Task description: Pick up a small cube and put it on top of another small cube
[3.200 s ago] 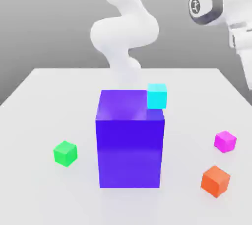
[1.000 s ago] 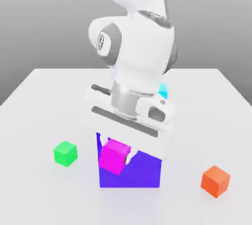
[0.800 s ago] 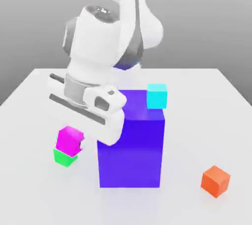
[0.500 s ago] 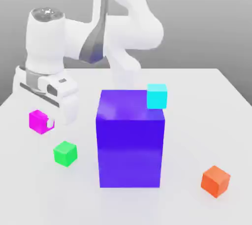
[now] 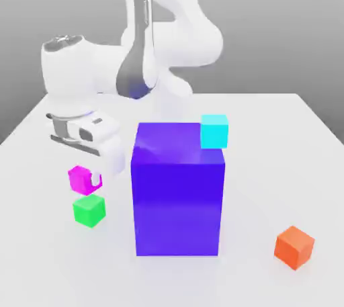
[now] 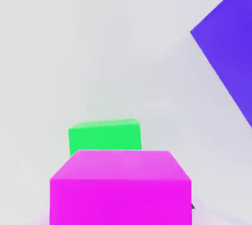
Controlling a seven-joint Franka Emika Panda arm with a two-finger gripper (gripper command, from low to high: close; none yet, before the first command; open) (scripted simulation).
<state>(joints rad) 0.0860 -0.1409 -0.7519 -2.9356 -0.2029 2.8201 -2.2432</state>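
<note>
My gripper is shut on the small magenta cube and holds it in the air. The small green cube rests on the white table just below it, with a thin gap between the two. Seen from the hand, the magenta cube sits close up and the green cube lies beyond it on the table. The magenta cube stands slightly toward the exterior view's left of the green one.
A big blue-purple block stands at the table's middle, right beside the green cube; its side shows in the hand view. A cyan cube is at its far top corner. An orange cube lies near the front right.
The arm carried the magenta cube across the front of the big block to the exterior view's left, overshot the green cube, then came back right and down over it.
</note>
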